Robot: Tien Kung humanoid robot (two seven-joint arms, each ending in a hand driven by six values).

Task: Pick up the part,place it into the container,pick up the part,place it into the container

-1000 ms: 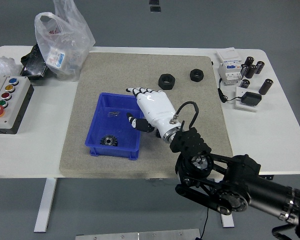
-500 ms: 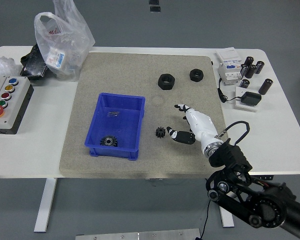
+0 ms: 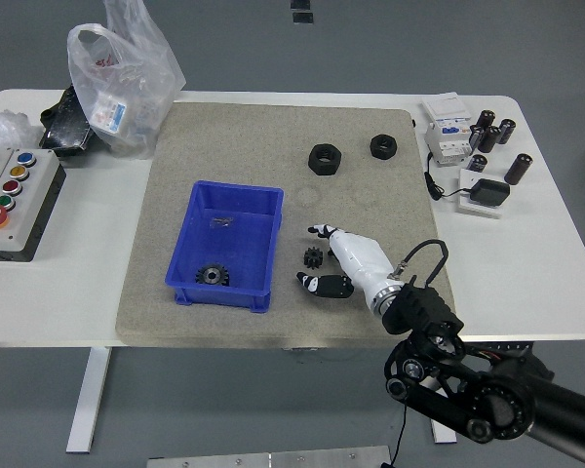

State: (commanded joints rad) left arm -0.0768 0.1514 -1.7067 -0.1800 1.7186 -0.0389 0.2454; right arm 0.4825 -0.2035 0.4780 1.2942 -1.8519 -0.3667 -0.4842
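a grey mat (image 3: 224,127) was seen on the white table (image 3: 536,253), with a blue bin (image 3: 197,278) left of centre already holding one gear (image 3: 211,276). the right hand (image 3: 343,265) was spread, empty, around a small black gear (image 3: 314,257) lying flat between finger and thumb, just right of the bin

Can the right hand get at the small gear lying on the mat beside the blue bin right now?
Probably yes. The right hand sits open right beside the small gear, its thumb and fingers on either side of it, with nothing between them on the mat.
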